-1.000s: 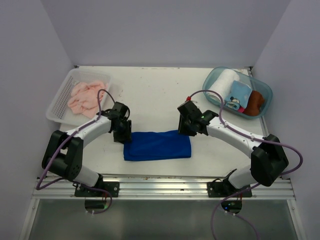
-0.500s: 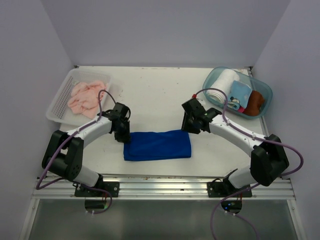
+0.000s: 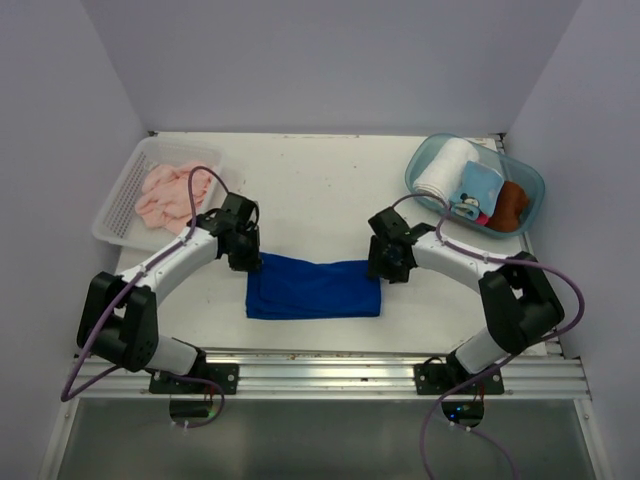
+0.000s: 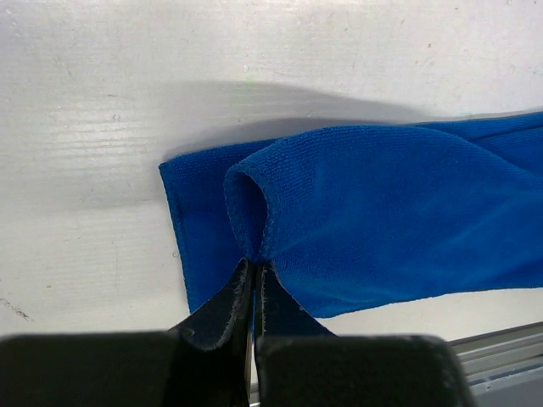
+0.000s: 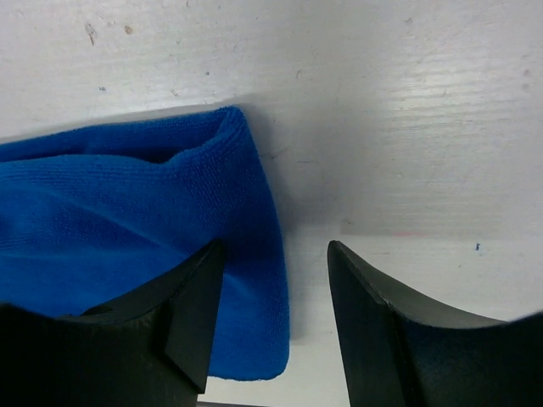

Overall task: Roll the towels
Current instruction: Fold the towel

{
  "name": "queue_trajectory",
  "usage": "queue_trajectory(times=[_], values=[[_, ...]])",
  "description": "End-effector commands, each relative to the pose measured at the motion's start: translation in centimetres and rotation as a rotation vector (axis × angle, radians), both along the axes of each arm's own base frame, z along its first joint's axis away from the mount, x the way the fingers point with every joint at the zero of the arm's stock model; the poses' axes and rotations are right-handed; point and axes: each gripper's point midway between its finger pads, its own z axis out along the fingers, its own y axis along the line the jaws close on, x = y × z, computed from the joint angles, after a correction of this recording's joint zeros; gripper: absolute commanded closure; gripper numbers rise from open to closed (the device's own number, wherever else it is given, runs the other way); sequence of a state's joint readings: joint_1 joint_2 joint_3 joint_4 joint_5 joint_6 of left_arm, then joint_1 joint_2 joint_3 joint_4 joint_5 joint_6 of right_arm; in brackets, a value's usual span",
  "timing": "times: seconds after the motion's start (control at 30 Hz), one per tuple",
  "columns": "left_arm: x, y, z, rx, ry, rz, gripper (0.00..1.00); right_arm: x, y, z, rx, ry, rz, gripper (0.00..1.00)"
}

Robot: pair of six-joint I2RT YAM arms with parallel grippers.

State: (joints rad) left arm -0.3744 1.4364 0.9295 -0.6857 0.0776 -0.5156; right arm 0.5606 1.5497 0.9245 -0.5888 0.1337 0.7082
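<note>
L gripper (image 4: 254, 266) clenched on blue towel (image 4: 382, 220) corner; R gripper (image 5: 276, 251) released, astride its edge. I'd clamp R before lifting.

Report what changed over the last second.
The left gripper shut on the left end of the blue towel, pinching up a fold. The right gripper came down to its right end, jaws open astride the edge. The pink towel, its basket and the tub stayed put.
</note>
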Motion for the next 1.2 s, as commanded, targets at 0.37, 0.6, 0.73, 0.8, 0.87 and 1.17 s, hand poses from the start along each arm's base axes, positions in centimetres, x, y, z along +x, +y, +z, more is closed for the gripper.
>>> queue_trajectory(times=[0.37,0.6,0.73,0.8,0.87,1.17], values=[[0.8,0.1,2.1,0.010,-0.040,0.022,1.00,0.1,1.7,-1.4,0.117,-0.030,-0.011,0.98],[0.6,0.7,2.5,0.035,-0.030,0.012,1.00,0.5,1.5,0.4,0.102,-0.056,0.007,1.00],[-0.7,1.4,0.3,0.063,0.033,0.013,1.00,0.3,1.1,-0.2,0.080,-0.036,0.005,1.00],[-0.7,2.0,-0.7,0.093,0.035,0.019,1.00,0.3,1.3,-0.5,0.087,-0.032,0.005,0.96],[-1.3,2.9,-2.7,0.140,0.079,0.028,1.00,0.4,1.4,-0.8,0.085,-0.026,0.004,0.79],[-1.9,3.8,-5.4,0.187,0.139,0.045,1.00,1.2,0.6,1.3,0.038,-0.070,0.007,0.56]])
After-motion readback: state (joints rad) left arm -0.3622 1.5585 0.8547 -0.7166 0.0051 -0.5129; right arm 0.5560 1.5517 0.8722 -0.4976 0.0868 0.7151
